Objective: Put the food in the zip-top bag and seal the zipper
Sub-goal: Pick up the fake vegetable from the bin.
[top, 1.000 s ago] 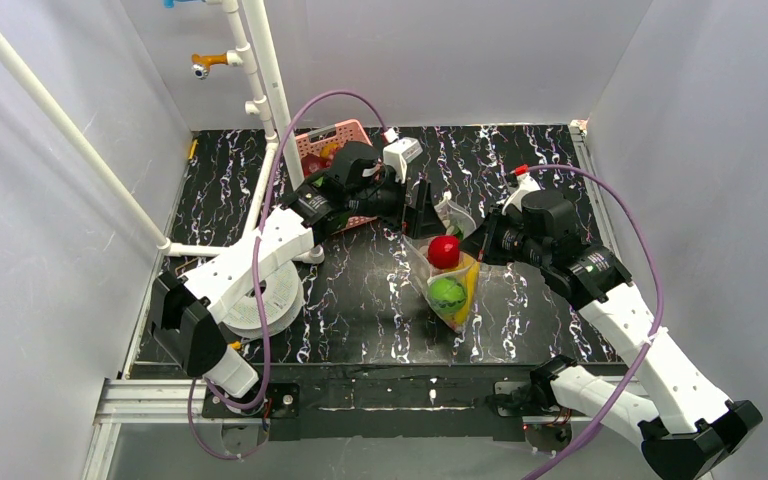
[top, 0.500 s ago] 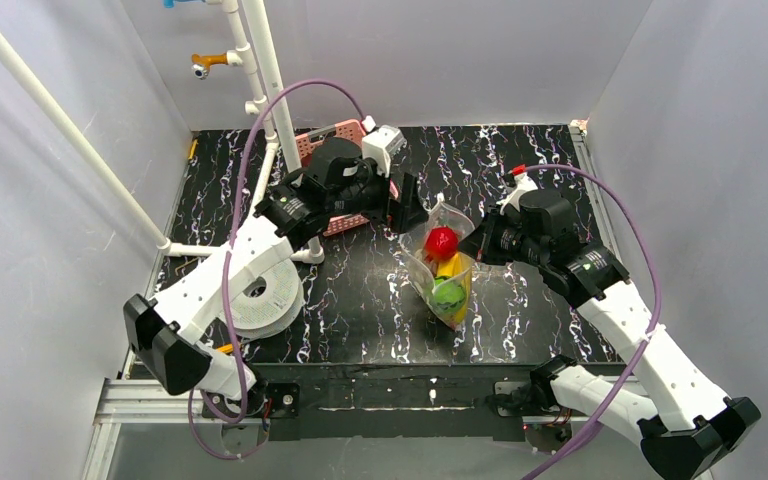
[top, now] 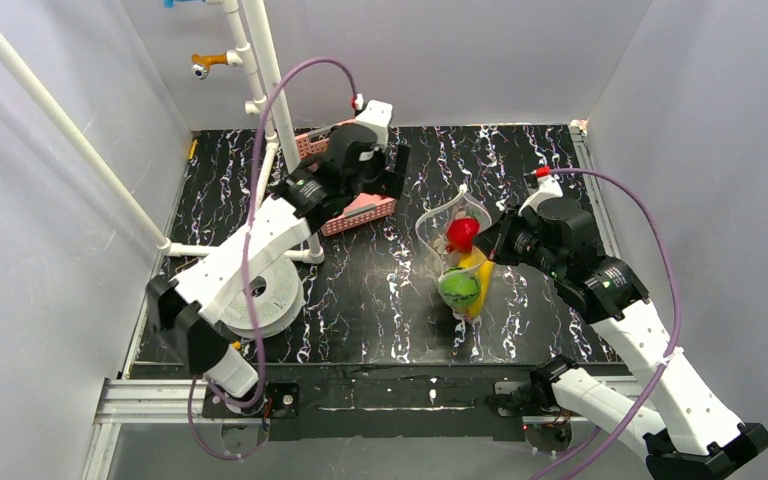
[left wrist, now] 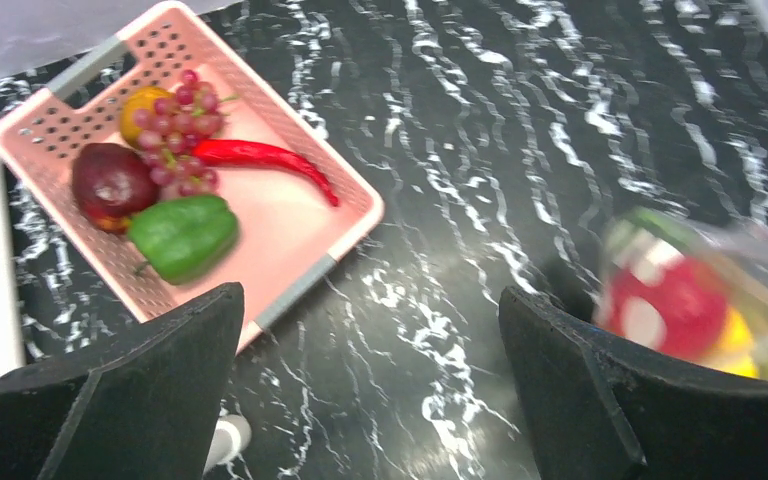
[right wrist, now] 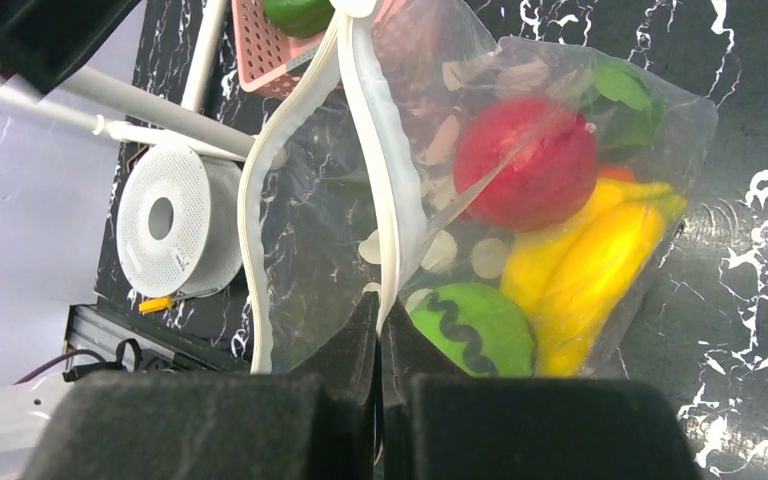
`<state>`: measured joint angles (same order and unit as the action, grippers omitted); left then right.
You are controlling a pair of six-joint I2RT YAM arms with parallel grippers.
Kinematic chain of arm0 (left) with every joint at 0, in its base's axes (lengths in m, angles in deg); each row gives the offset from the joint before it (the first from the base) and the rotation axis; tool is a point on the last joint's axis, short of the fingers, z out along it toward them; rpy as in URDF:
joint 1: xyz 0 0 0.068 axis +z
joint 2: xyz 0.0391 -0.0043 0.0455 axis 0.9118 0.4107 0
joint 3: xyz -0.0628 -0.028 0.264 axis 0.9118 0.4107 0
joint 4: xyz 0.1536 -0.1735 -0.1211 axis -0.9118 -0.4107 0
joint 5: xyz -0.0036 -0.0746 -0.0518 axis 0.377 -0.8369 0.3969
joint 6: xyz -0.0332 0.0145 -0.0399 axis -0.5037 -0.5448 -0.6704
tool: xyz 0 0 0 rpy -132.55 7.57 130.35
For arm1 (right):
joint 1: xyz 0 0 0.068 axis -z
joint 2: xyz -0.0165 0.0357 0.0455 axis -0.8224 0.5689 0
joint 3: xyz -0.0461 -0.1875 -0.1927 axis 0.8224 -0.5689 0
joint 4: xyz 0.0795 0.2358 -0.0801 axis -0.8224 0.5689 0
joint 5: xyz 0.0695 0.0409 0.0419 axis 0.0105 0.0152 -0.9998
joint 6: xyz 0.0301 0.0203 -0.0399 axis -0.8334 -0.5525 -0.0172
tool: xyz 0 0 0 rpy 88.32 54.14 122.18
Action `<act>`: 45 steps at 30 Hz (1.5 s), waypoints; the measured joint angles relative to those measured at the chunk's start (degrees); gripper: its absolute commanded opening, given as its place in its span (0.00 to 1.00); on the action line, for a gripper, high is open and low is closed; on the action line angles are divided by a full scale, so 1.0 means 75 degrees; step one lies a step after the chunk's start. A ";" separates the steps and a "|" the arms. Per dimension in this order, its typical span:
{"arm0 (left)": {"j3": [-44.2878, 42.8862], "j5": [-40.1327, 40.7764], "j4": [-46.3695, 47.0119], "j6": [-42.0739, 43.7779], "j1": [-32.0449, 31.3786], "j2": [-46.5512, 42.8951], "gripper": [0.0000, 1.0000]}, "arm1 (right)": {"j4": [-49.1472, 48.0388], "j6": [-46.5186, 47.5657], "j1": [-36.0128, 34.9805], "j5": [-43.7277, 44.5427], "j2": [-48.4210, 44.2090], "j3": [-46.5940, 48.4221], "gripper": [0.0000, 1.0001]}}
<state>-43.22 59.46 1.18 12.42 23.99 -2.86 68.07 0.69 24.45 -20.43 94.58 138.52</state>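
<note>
Several red, yellow, green food pieces [right wrist: 525,175] fill the clear zip-top bag [right wrist: 312,230].

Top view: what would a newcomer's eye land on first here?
The clear zip-top bag right of table centre, mouth gaping, shows a red piece, yellow banana and green ball; the right gripper is shut on its zipper. At the back left, the pink basket holds a green pepper, red chili and grapes, with the open left gripper near it.

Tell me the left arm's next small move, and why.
Probably ease the left gripper, jaws open, down toward the pepper in the basket: food lies there, while the right gripper, jaws shut on its mouth edge, holds the bag open.
</note>
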 measured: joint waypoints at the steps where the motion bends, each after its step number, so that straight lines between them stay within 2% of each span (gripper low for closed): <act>1: -0.0230 0.0280 0.0015 0.0067 0.0000 0.0315 0.99 | 0.0017 0.0000 0.0000 0.0012 -0.0009 -0.0003 0.01; 7: -0.1816 0.1550 -0.0391 0.0306 0.0076 0.2477 1.00 | 0.0291 0.0003 0.0003 0.0032 -0.0044 -0.0003 0.01; 16: -0.3794 0.2323 -0.1311 0.0233 0.0510 0.5004 1.00 | 0.0440 0.0015 0.0000 0.0052 -0.0254 -0.0032 0.01; 22: -0.3911 0.2506 -0.1661 -0.0143 0.1090 0.5677 1.00 | 0.0446 0.0029 0.0003 0.0026 -0.0251 -0.0041 0.01; 30: -0.3821 0.2725 -0.1772 -0.0399 0.1915 0.5852 1.00 | 0.0463 0.0029 0.0003 -0.0009 -0.0239 -0.0096 0.01; 45: -0.3561 0.2640 -0.1953 -0.1017 0.2095 0.6260 1.00 | 0.0504 0.0029 0.0003 -0.0058 -0.0119 -0.0105 0.01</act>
<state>-69.93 79.27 -13.46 4.79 39.71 44.09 71.85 0.91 24.47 -20.87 93.68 137.74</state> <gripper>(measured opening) 0.993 0.026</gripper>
